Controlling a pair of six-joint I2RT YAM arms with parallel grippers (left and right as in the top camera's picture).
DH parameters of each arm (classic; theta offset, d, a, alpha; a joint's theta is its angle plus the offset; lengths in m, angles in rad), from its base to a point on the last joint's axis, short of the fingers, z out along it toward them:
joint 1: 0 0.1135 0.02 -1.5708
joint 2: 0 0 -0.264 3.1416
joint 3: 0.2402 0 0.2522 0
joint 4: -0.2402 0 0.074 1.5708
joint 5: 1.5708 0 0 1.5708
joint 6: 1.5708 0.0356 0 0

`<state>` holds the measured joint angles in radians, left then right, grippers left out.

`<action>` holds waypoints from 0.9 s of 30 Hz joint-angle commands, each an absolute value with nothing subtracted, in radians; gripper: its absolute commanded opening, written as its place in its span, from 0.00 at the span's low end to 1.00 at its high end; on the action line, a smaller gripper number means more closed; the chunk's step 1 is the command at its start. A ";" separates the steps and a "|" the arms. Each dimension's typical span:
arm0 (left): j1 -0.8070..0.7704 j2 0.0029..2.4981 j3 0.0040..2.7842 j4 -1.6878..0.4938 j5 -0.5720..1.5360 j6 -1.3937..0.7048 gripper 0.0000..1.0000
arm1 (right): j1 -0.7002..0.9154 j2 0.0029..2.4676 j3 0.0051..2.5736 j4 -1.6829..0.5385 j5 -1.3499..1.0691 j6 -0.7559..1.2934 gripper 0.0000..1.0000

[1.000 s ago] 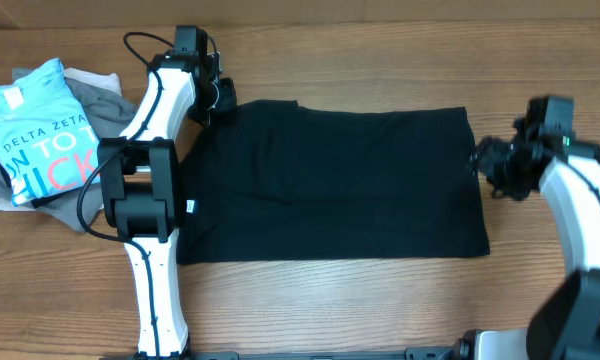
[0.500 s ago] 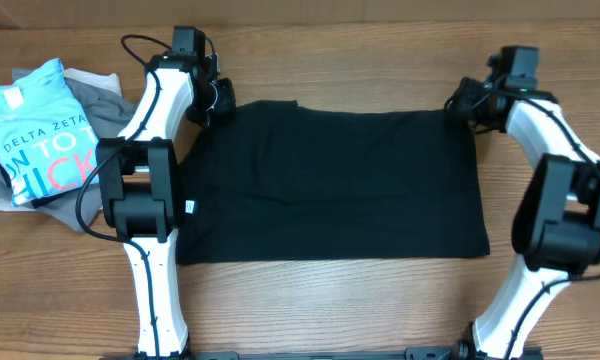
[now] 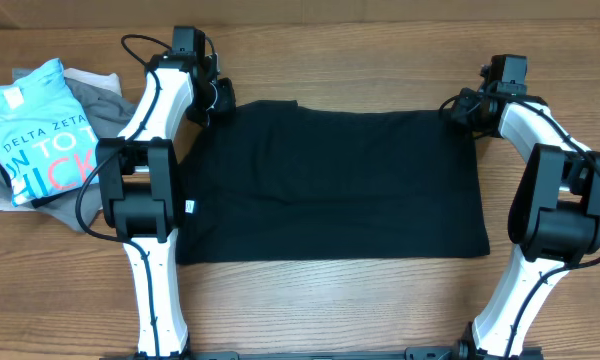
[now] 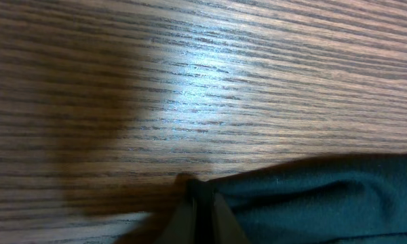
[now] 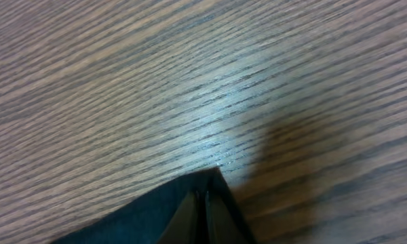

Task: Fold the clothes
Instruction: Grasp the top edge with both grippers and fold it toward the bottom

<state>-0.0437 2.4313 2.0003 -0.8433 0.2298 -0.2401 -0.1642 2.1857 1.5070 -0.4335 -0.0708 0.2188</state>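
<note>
**Two far corners now pinched**

Both arms reach to the far edge of the black garment (image 3: 330, 180), which lies spread flat and roughly rectangular in the middle of the tabletop (image 3: 330, 300), with only shallow wrinkles across it.

What has just changed is on the right. A second ago the right arm hung off the garment's right-hand edge, about halfway down, with its claw parted and holding nothing. It has since swung up to the far right corner. The right claw (image 3: 458, 108) is now closed, and the right wrist view shows the pointed tip of black cloth caught between the two fingers, with bare wood beyond it.

The left claw (image 3: 220, 100) has not moved over that second. It sits at the far left corner with its fingers pressed together on the cloth's edge, and the left wrist view shows the fabric running into them from the right.

With a grip at each far corner, I judge the far edge held at both ends. The likely next move is to hold both corners briefly, perhaps with a small tug, and then let them go. Either pinch is small, right at the tip, so a corner could slip out under a tug.

The light blue tee (image 3: 40, 130) and the grey garments (image 3: 95, 95) lie piled at the left, apart from the work.
</note>
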 commanded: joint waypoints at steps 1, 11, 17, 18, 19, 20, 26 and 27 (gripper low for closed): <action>-0.038 2.457 2.003 -0.852 0.229 -0.246 0.04 | -0.173 2.201 1.526 -0.445 -0.034 0.243 0.04; -0.019 2.386 2.026 -0.891 0.282 -0.247 0.04 | -0.226 2.108 1.626 -0.651 0.007 0.289 0.04; -0.007 2.300 2.026 -0.979 0.281 -0.247 0.04 | -0.237 2.038 1.651 -0.810 0.007 0.288 0.04; -0.006 2.289 2.026 -0.988 0.281 -0.247 0.04 | -0.237 2.029 1.651 -0.822 0.007 0.289 0.04; -0.001 2.270 2.026 -0.997 0.281 -0.247 0.04 | -0.237 2.015 1.651 -0.842 0.006 0.289 0.04; 0.001 2.252 2.026 -1.006 0.281 -0.247 0.04 | -0.237 1.998 1.651 -0.867 0.006 0.289 0.04; 0.001 2.187 2.026 -1.096 0.281 -0.247 0.04 | -0.237 1.961 1.651 -1.002 0.007 0.288 0.04; 0.001 2.185 2.026 -1.118 0.281 -0.247 0.04 | -0.237 1.960 1.651 -1.026 0.007 0.288 0.04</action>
<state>-0.0105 2.2356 2.0060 -1.0664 0.2775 -0.2401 -0.2287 2.0045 1.6249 -0.9928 -0.0174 0.2848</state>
